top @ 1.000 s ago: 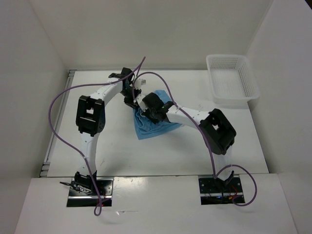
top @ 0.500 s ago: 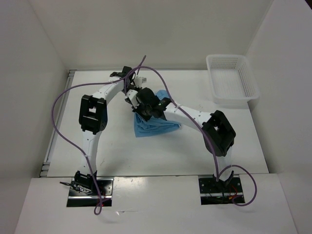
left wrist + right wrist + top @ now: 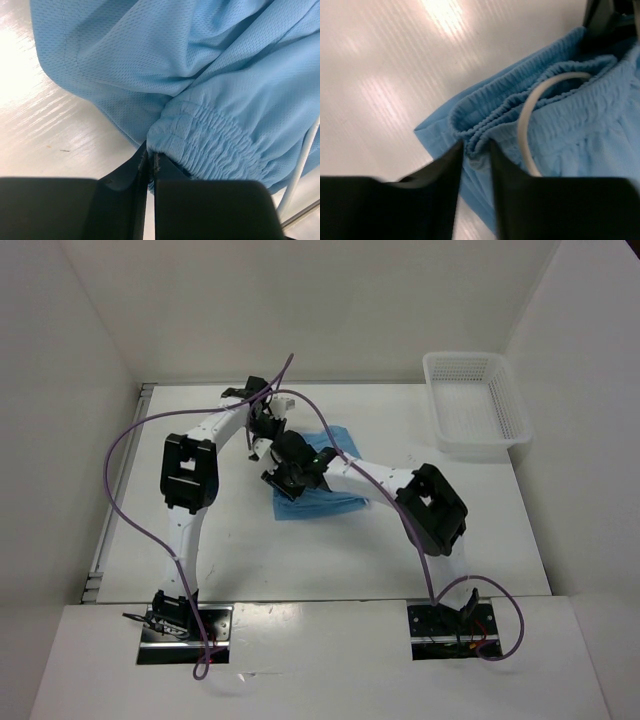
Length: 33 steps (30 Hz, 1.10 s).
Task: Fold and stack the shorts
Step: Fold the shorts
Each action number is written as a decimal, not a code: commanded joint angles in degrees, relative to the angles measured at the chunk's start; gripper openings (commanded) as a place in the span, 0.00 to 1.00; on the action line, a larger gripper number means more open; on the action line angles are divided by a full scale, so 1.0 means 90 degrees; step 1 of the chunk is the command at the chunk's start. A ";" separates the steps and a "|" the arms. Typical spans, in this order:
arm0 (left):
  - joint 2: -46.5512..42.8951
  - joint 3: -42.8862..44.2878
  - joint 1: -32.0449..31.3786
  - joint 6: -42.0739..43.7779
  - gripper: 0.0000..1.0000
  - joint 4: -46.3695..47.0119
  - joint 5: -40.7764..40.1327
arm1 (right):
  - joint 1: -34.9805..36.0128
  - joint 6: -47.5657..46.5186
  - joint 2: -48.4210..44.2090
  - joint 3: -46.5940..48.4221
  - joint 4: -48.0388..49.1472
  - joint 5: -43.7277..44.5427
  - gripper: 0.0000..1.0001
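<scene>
The light blue shorts lie bunched on the table between both wrists. My left gripper is shut on the gathered elastic waistband, pinching its edge between the fingertips. The rest of the shorts drape beyond the waistband. My right gripper has its jaws parted, and a fold of the waistband sits loose between them. In the top view that gripper is low over the cloth's left edge. The white drawstring loops over the fabric, and also shows as a strand.
A white mesh basket stands at the table's back right. Purple cables arc from both arms. The enclosure's white walls rise on the left, back and right. The left gripper's dark fingers show at the top right of the right wrist view.
The right gripper's jaws have parted from shut. The right wrist shifted left, and the shorts have settled flatter on the table. The left gripper stays pinched on the waistband.
</scene>
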 commanded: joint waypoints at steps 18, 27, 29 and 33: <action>-0.1282 -0.0423 0.0344 0.0030 0.79 0.0336 -0.0275 | -0.0005 -0.0314 -0.2741 -0.0063 -0.0181 -0.0324 0.80; -0.3292 -0.1838 0.1261 0.0030 0.92 0.0842 0.0037 | -0.1508 -0.1055 -0.4187 -0.1166 0.0229 0.1093 0.83; -0.3704 -0.2287 0.1661 0.0030 0.98 0.1077 0.0038 | -0.2415 -0.1115 -0.4460 -0.1596 0.0366 0.1093 0.83; -0.4564 -0.3235 0.2667 0.0030 1.00 0.1342 -0.0021 | -0.3588 -0.1251 -0.4909 -0.2290 0.0747 0.1093 0.84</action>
